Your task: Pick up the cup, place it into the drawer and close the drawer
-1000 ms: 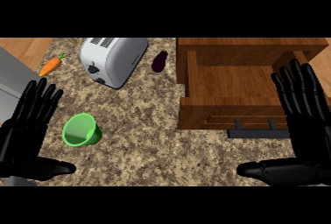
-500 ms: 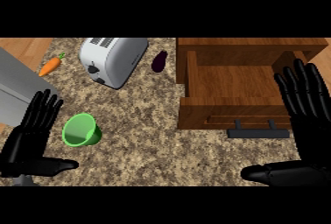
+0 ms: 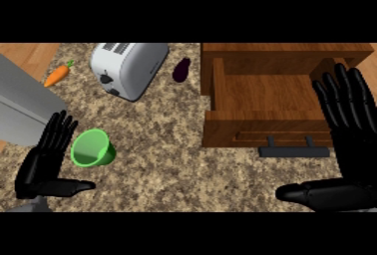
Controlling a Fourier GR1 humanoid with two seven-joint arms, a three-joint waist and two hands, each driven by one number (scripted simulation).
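Green cup point(image 3: 92, 148) sat ungrasped at left of frame; the left hand point(image 3: 43, 167), fingers straight, had drifted beside it; the right hand point(image 3: 352, 159) stayed open by the open drawer point(image 3: 265, 94); grasping looked next.

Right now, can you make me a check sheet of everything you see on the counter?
Surface: speckled stone counter, flat.
Job's things: green cup left of centre, not held; wooden drawer pulled open, nothing seen inside, dark handle facing the robot.
Clutter: silver toaster, carrot to its left, eggplant to its right, all at the far side.
Robot hands: left robot hand open, just left of the cup; right robot hand open, at the drawer's right side.
Cables: nothing seen.
Surroundings: grey panel at the left edge; cannot tell what it is.
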